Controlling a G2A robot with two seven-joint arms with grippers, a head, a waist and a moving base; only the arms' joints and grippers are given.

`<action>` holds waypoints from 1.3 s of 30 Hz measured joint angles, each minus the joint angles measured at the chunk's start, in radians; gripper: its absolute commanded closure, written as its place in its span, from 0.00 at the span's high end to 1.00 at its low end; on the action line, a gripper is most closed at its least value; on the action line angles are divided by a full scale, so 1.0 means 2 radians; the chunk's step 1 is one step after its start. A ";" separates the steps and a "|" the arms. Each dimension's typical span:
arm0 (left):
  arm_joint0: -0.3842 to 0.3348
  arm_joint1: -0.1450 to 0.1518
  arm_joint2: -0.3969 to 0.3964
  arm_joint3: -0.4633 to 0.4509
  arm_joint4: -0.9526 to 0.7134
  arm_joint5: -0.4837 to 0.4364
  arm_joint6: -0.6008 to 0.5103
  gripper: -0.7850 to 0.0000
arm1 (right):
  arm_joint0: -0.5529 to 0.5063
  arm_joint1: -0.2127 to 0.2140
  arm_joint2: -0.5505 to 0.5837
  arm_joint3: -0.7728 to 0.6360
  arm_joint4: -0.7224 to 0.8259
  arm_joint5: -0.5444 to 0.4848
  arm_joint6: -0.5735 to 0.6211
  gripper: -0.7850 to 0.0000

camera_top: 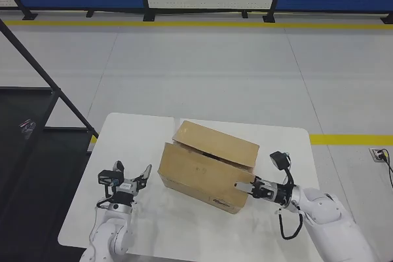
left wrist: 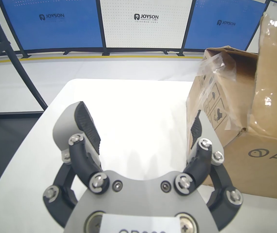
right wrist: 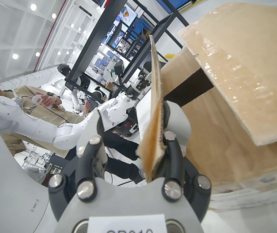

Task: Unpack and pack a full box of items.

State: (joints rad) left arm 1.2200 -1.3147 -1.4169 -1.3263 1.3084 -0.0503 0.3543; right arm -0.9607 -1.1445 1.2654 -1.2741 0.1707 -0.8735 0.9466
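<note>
Cardboard box (camera_top: 208, 167), just one, on one white table (camera_top: 131, 137)

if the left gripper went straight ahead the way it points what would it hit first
Likely nothing: bare table lies ahead of the left gripper. The box close beside it might get grazed; depth is unclear.

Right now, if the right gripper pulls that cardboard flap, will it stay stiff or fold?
The flap is probably stiff: thick corrugated board, standing straight. Its frayed corner by the right gripper may crush. The box could slide on the smooth table instead of the flap hinging.
</note>
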 measured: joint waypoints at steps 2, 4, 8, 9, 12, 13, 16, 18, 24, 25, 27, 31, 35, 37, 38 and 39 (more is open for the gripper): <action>-0.002 0.000 0.001 0.004 0.002 -0.001 -0.001 1.00 | -0.006 0.004 -0.001 -0.008 0.001 -0.008 -0.008 1.00; -0.006 0.000 0.003 0.008 0.004 -0.003 -0.003 1.00 | -0.015 0.010 0.002 -0.016 0.009 -0.018 -0.018 1.00; -0.016 -0.001 0.008 0.017 0.011 -0.006 -0.007 1.00 | -0.035 0.021 0.021 -0.025 0.040 -0.040 -0.040 1.00; -0.020 -0.001 0.010 0.021 0.015 -0.006 -0.008 1.00 | -0.043 0.025 0.029 -0.029 0.053 -0.047 -0.047 1.00; -0.029 -0.001 0.015 0.032 0.026 -0.012 -0.010 1.00 | -0.066 0.032 0.053 -0.039 0.085 -0.064 -0.065 1.00; -0.031 -0.001 0.016 0.035 0.030 -0.014 -0.010 1.00 | -0.074 0.034 0.060 -0.042 0.094 -0.068 -0.070 1.00; -0.035 0.000 0.020 0.042 0.038 -0.022 -0.009 1.00 | -0.101 0.039 0.087 -0.066 0.107 -0.070 -0.075 1.00; -0.036 0.000 0.022 0.044 0.041 -0.027 -0.007 1.00 | -0.123 0.042 0.106 -0.090 0.102 -0.069 -0.071 1.00; -0.030 0.002 0.029 0.037 0.063 -0.055 0.005 1.00 | -0.174 0.047 0.143 -0.144 0.076 -0.069 -0.070 1.00; -0.028 0.003 0.030 0.035 0.066 -0.060 0.007 1.00 | -0.178 0.047 0.145 -0.148 0.074 -0.069 -0.071 1.00; -0.025 0.004 0.031 0.030 0.071 -0.071 0.009 1.00 | -0.182 0.047 0.145 -0.155 0.072 -0.069 -0.072 1.00; -0.019 0.006 0.031 0.022 0.082 -0.088 0.011 1.00 | -0.177 0.046 0.137 -0.153 0.077 -0.069 -0.071 1.00; -0.013 0.009 0.030 0.013 0.089 -0.104 0.013 1.00 | -0.166 0.045 0.129 -0.148 0.077 -0.069 -0.070 1.00; -0.010 0.010 0.030 0.008 0.093 -0.111 0.013 1.00 | -0.161 0.045 0.125 -0.145 0.076 -0.069 -0.070 1.00; -0.008 0.011 0.030 0.006 0.095 -0.115 0.014 1.00 | -0.159 0.045 0.123 -0.145 0.076 -0.069 -0.070 1.00; -0.006 0.011 0.030 0.004 0.097 -0.119 0.014 1.00 | -0.157 0.044 0.121 -0.144 0.076 -0.069 -0.070 1.00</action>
State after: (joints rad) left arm 1.2080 -1.2920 -1.3573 -1.3185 1.5030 -0.2881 0.3824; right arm -1.2740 -1.0557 1.5084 -1.5614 0.3219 -1.0123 0.8058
